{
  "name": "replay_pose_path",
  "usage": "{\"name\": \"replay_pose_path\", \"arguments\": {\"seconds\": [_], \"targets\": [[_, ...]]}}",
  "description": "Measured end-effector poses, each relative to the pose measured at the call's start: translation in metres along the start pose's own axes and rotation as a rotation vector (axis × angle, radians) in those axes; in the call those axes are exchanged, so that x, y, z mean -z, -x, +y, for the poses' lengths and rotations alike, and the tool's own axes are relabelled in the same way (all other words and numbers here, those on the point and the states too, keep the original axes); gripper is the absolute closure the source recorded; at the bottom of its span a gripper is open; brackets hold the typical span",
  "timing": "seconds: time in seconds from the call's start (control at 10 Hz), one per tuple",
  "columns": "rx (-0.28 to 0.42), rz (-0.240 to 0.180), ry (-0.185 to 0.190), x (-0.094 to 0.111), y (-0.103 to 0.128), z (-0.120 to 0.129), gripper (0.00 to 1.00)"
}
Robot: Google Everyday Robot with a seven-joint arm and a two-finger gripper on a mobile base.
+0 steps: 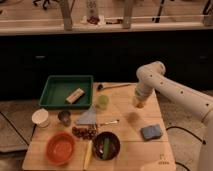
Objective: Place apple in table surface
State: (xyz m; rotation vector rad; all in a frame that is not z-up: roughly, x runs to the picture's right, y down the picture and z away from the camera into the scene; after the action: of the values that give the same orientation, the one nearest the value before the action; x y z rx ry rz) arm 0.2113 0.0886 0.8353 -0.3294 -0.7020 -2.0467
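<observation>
Right now the white robot arm is reaching in from the right side, and its two-finger gripper is hanging low over the right half of the light, pale tan wooden table surface. The fingers are pinching the small round orange-yellow apple, which is showing just below the wrist. It appears to be hanging well clear of the planks, since a faint shadow is lying on the wood just beneath it.

The spot appears to be chosen for its room. The small green cup is standing near on the left, the blue rectangular sponge is lying nearer the front, and a long-handled dark spoon is resting toward the back edge. All three are sitting apart from the patch under the fruit. The green rectangular plastic tray and the orange-red round bowl are sitting well apart on the left, so neither is getting in the way.

Judging by this, the task is nearing its end. The fruit is being kept gripped so that it is not dropping and rolling off. The next move is probably calling for a lowering onto the wood before letting go, and the nearby right edge is making a gentle set-down worth the care.
</observation>
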Motion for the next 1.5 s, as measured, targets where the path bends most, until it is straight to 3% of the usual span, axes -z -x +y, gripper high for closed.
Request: {"name": "replay_pose_path", "arguments": {"seconds": [0.2,0.6,0.8,1.5], "targets": [[0.012,-0.011,0.000,0.001,0.001,-0.003,1.00],[-0.159,-0.047,0.013,0.004,0.017,-0.019,1.00],[-0.191,-0.058,0.010,0.002,0.021,-0.028,1.00],[-0.290,-0.064,-0.068,-0.026,0.021,-0.062,1.00]]}}
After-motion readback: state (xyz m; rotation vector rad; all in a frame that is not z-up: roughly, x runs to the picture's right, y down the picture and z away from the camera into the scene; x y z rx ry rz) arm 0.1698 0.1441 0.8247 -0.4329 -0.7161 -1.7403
